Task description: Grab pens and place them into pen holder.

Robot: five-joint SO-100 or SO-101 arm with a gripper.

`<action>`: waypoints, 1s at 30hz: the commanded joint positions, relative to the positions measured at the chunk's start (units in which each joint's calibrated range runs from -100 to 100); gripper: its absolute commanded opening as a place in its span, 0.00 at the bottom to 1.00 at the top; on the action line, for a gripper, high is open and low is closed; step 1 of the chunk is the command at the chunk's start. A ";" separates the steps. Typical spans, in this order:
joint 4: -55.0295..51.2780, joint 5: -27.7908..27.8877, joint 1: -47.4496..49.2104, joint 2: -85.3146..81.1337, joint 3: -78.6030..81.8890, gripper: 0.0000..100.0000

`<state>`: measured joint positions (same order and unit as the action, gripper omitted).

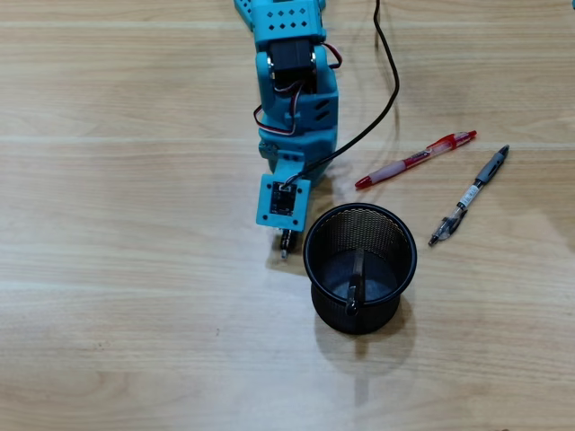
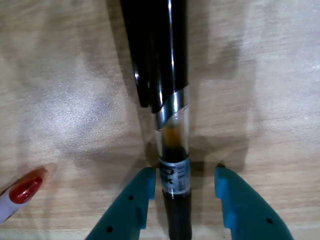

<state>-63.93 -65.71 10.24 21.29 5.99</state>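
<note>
In the wrist view a clear-and-black pen [image 2: 172,135] lies flat on the wooden table, running between the two teal fingers of my gripper [image 2: 185,172]. The gripper is open: its left finger sits right beside the pen and its right finger stands a gap away. From overhead, only the pen's end [image 1: 286,245] pokes out below the wrist, just left of the black mesh pen holder [image 1: 359,320]. A dark pen [image 1: 353,285] leans inside the holder. A red pen [image 1: 415,160] and a grey pen [image 1: 469,196] lie to the holder's upper right.
The teal arm [image 1: 292,81] reaches down from the top edge of the overhead view, with a black cable [image 1: 388,81] trailing to its right. The red pen's tip [image 2: 22,190] shows at the lower left of the wrist view.
</note>
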 commanded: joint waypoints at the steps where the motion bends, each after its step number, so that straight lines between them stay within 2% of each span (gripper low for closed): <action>1: 0.26 -0.35 1.06 -0.33 0.27 0.14; 6: 0.26 -0.35 0.43 -0.50 0.54 0.13; 10: 0.26 -0.35 -0.21 -0.67 1.71 0.02; 20: -0.52 0.16 -4.29 -2.60 0.54 0.02; 30: -0.52 4.37 -7.83 -22.17 5.23 0.02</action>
<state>-64.01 -62.03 3.29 9.33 9.28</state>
